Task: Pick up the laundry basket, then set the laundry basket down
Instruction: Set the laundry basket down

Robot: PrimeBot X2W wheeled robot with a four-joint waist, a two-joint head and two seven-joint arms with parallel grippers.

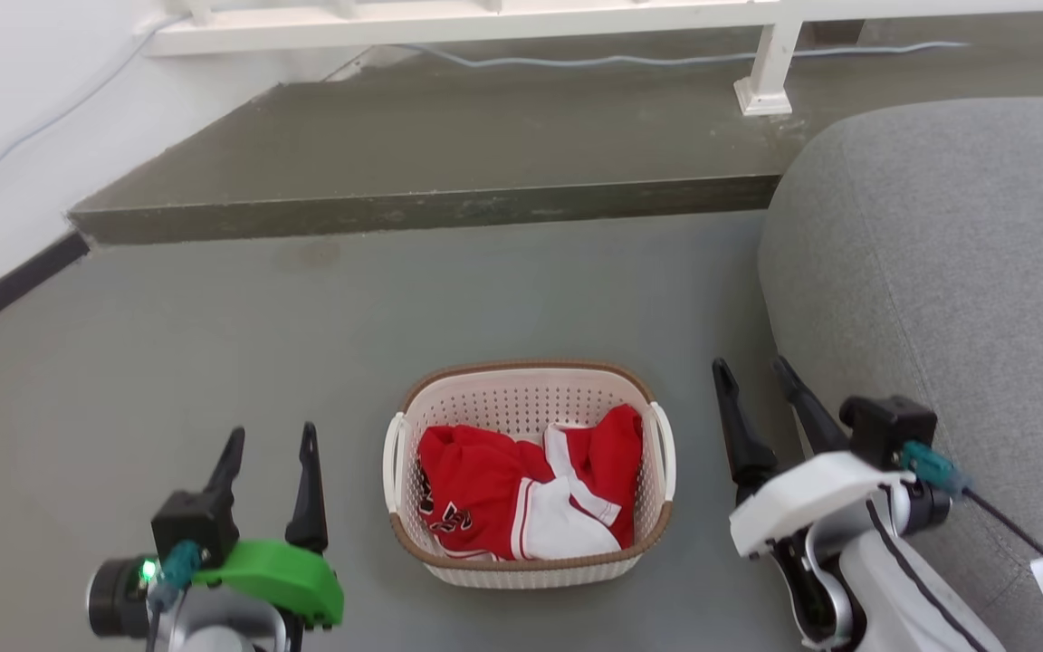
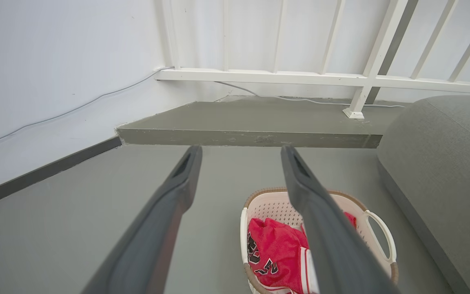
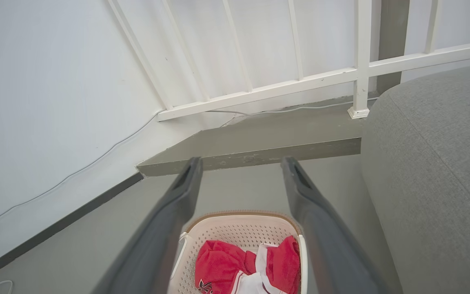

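The laundry basket (image 1: pixel 521 398) stands on the grey floor between my two grippers, cream-white with a brown rim and white side handles. A red and white garment (image 1: pixel 521 493) lies inside it. My left gripper (image 1: pixel 270 448) is open to the basket's left, apart from it, fingers pointing away from me. To the basket's right my right gripper (image 1: pixel 754 377) is open and empty too, close to the sofa. The left wrist view has the laundry basket (image 2: pixel 273 202) low and right, past the gripper (image 2: pixel 240 152). In the right wrist view the laundry basket (image 3: pixel 239 230) sits between the fingers of the gripper (image 3: pixel 241 163).
A grey sofa (image 1: pixel 956 272) fills the right side, right beside my right arm. A raised grey step (image 1: pixel 431 172) runs across behind the basket, with a white railing (image 1: pixel 485 23) and a cable on it. A white wall with a dark skirting (image 1: pixel 5 290) stands at the left.
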